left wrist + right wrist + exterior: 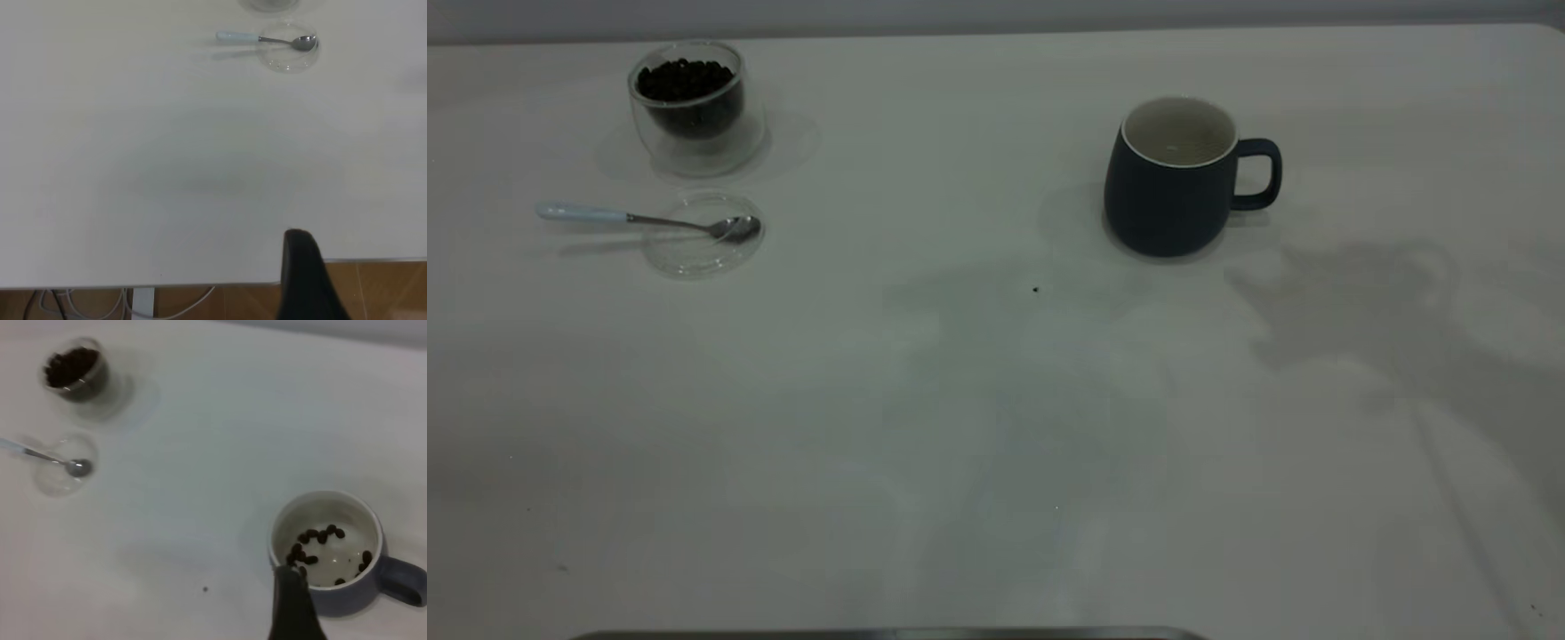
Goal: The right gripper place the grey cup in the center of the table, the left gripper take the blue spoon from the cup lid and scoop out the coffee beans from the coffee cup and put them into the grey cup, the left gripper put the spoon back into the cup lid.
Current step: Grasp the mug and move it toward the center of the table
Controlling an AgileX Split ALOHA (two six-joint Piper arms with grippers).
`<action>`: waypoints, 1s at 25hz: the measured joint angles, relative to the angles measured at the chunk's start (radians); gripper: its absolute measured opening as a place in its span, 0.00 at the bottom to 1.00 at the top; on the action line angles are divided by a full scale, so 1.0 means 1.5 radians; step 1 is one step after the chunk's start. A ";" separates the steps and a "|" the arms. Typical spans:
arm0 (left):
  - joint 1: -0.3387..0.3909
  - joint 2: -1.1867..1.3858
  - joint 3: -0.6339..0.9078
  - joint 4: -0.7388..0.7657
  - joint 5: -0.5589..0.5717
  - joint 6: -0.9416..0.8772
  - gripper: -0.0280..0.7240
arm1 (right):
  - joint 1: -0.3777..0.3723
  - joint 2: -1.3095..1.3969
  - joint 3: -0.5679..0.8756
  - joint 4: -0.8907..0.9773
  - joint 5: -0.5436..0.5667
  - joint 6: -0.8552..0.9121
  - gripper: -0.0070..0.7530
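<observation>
The grey cup [1174, 191] stands upright at the table's right of centre, handle to the right. The right wrist view shows several coffee beans inside it [347, 603]. The coffee cup [694, 107] with a heap of coffee beans [685, 80] stands at the far left. The blue spoon [649, 220] rests with its bowl in the cup lid [703, 249] just in front of it. Both also show in the left wrist view, spoon [267, 39] and lid [288, 59]. Neither gripper shows in the exterior view. A black part of my left gripper [303, 273] hangs over the table's near edge. My right gripper [290, 607] is high above the table, well away from the grey cup.
A small dark speck [1035, 289] lies on the table [960, 427] left of the grey cup, also seen in the right wrist view [205, 589]. The table edge [167, 285] with cables and floor beyond shows in the left wrist view.
</observation>
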 joint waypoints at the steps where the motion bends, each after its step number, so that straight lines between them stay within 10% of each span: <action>1: 0.000 0.000 0.000 0.000 0.000 0.000 0.70 | -0.001 0.032 -0.018 0.010 0.000 -0.003 0.62; 25: 0.000 0.000 0.000 0.000 0.000 0.000 0.70 | -0.045 0.426 -0.311 -0.005 0.057 0.003 0.62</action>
